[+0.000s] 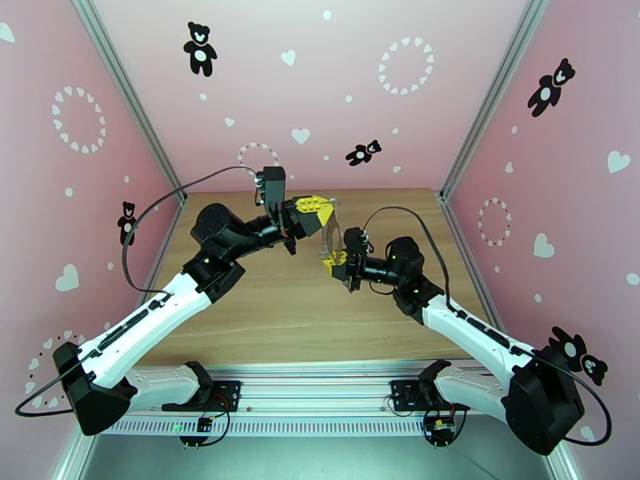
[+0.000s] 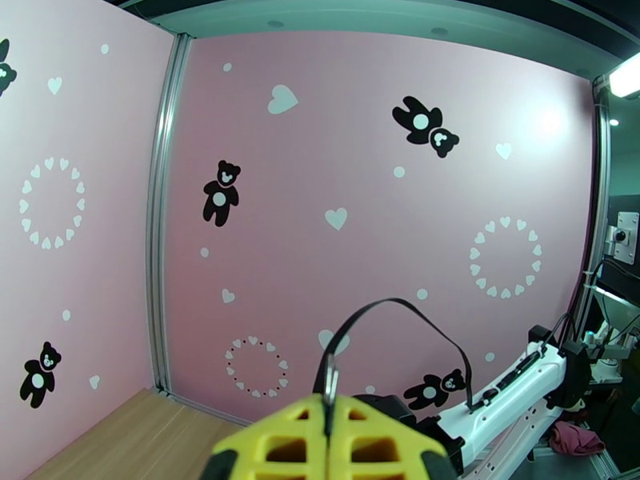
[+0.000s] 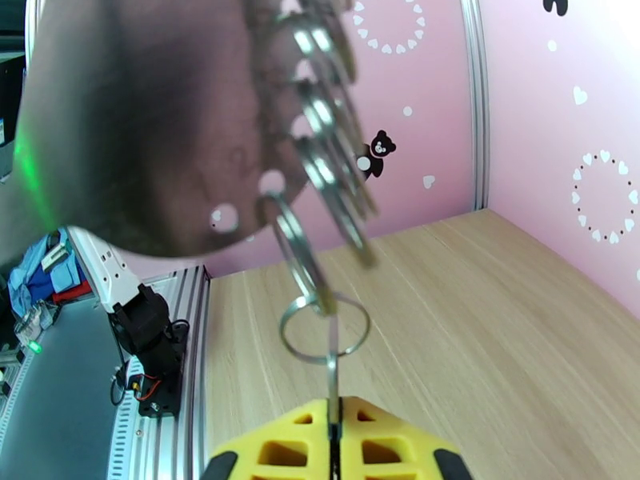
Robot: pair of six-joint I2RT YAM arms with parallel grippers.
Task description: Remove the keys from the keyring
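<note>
The keyring [image 1: 328, 234] is a mauve-brown band with silvery rings through holes along its edge, stretched in the air between my two grippers above the middle of the table. My left gripper [image 1: 318, 207] is shut on its top ring [image 2: 330, 386], which pokes out between the yellow fingers [image 2: 280, 442]. In the right wrist view the rings [image 3: 320, 162] run down to a small round ring [image 3: 324, 326]. From it hangs a thin metal piece seen edge-on, apparently a key [image 3: 332, 378]. My right gripper [image 3: 334, 430] is shut on that piece, and sits lower and to the right [image 1: 336, 260] in the top view.
The wooden table [image 1: 280, 314] lies below both grippers, walled in by pink panels with hearts and bears [image 1: 320, 90]. The keyring's blurred mauve-brown band [image 3: 144, 138] looms close in the right wrist view. An aluminium rail [image 1: 320, 378] runs along the near edge.
</note>
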